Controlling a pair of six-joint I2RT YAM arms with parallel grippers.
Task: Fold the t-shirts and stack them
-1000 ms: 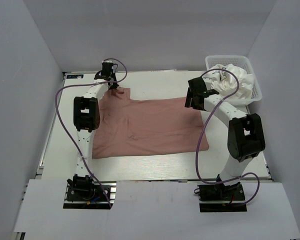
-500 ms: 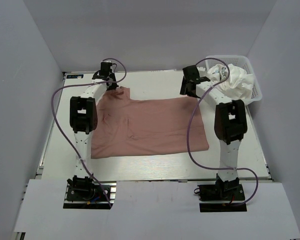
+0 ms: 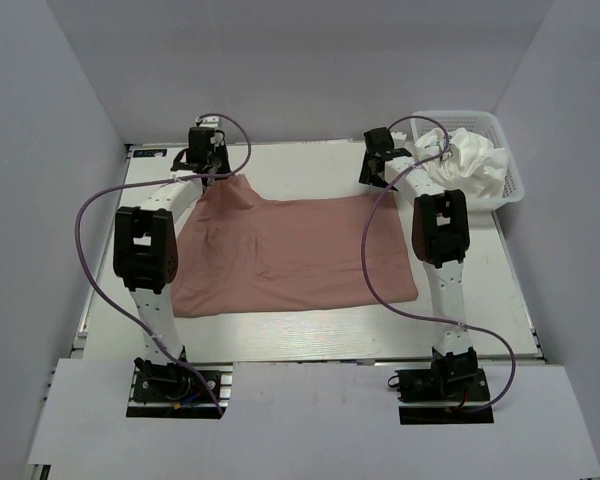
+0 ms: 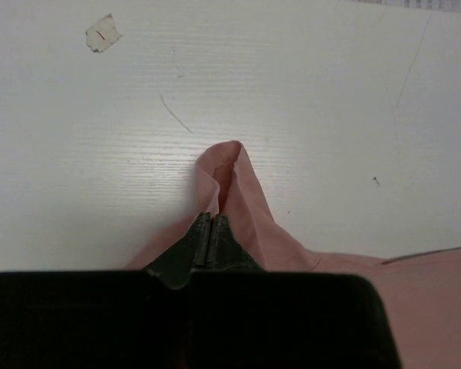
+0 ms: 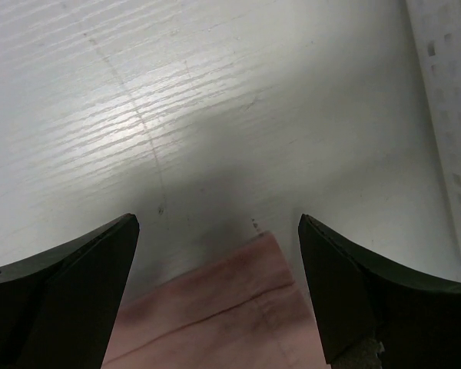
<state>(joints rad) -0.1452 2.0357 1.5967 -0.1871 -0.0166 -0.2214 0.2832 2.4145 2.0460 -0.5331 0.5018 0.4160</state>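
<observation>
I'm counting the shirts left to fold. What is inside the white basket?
Crumpled white cloth with dark print fills the basket, heaped above its rim. How many shirts that is, and anything beneath, is hidden.

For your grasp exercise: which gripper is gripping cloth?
The left gripper, shut on a corner of the pink t-shirt; the right gripper hangs open.

Both arms shifted; left one now has cloth.
Left gripper (image 4: 210, 221) went from part-open to clamped on the pink t-shirt (image 3: 300, 250) at its 11 o'clock corner, and the cloth there is drawn taut outward. Right gripper (image 5: 217, 223), jaws wide, came down close to the table by the shirt's 1 o'clock corner; that arm straightened.
</observation>
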